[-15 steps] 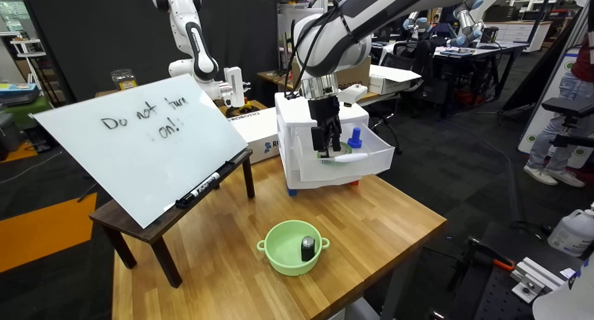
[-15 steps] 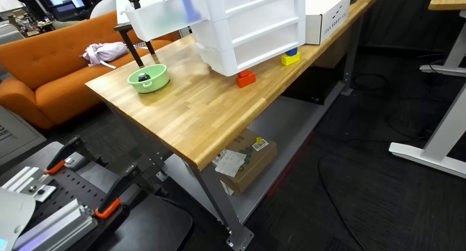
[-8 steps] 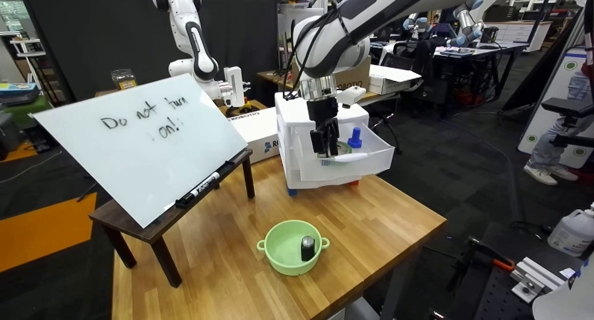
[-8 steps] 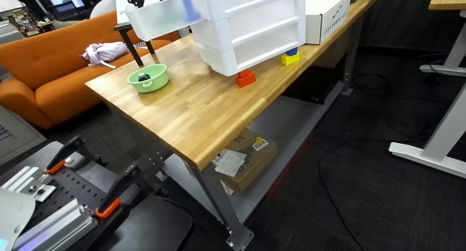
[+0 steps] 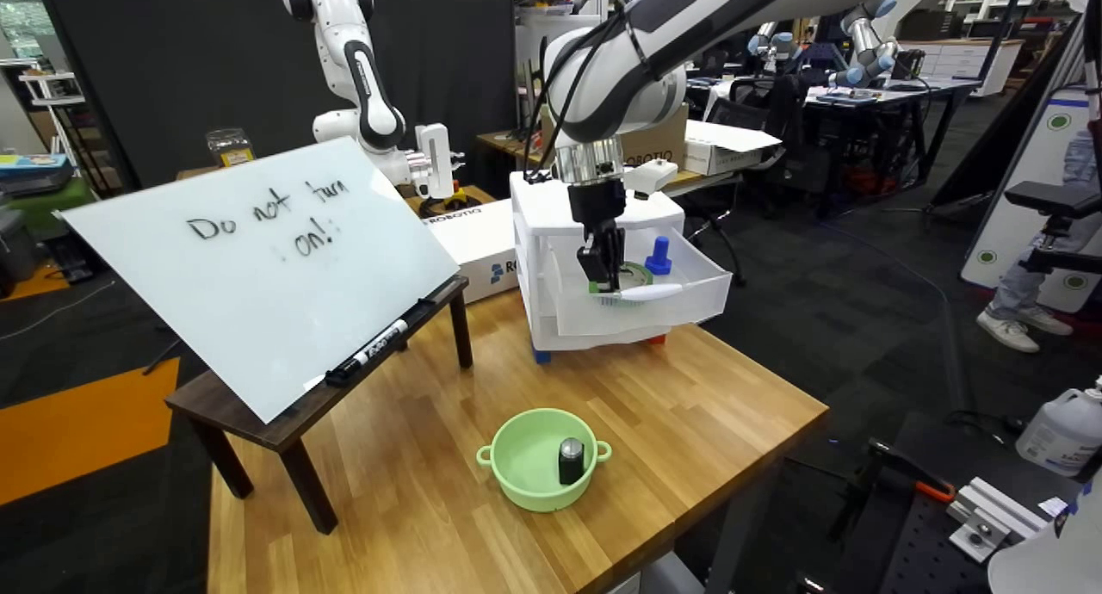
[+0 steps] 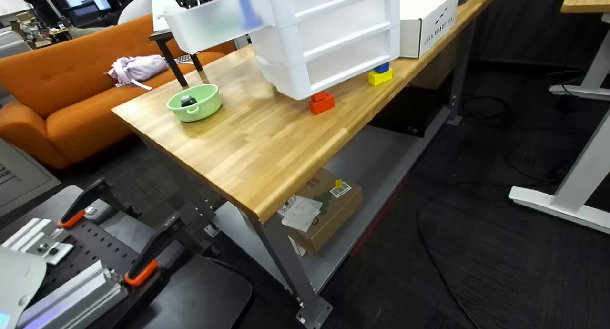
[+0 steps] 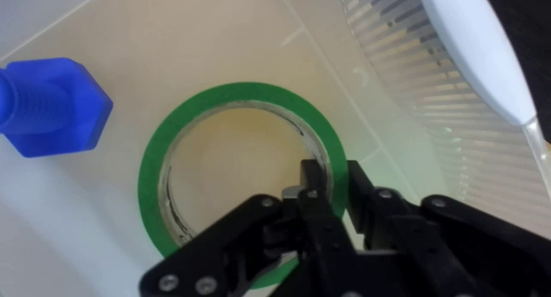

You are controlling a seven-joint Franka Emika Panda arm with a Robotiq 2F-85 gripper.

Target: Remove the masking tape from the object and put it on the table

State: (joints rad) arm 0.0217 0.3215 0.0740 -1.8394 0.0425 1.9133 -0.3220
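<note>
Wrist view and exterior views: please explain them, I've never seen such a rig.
A robot arm ends in a black hand. The wrist view looks from beside the hand into an open drawer; both exterior views watch from outside, from different places. On the table sit a drawer unit, a bowl holding a black item, and a low stand with a slanted whiteboard. In the drawer are a blue bolt and the tape, a green ring. The hand's jaws are closed on its wall, one inside, one outside: it looks held.
</note>
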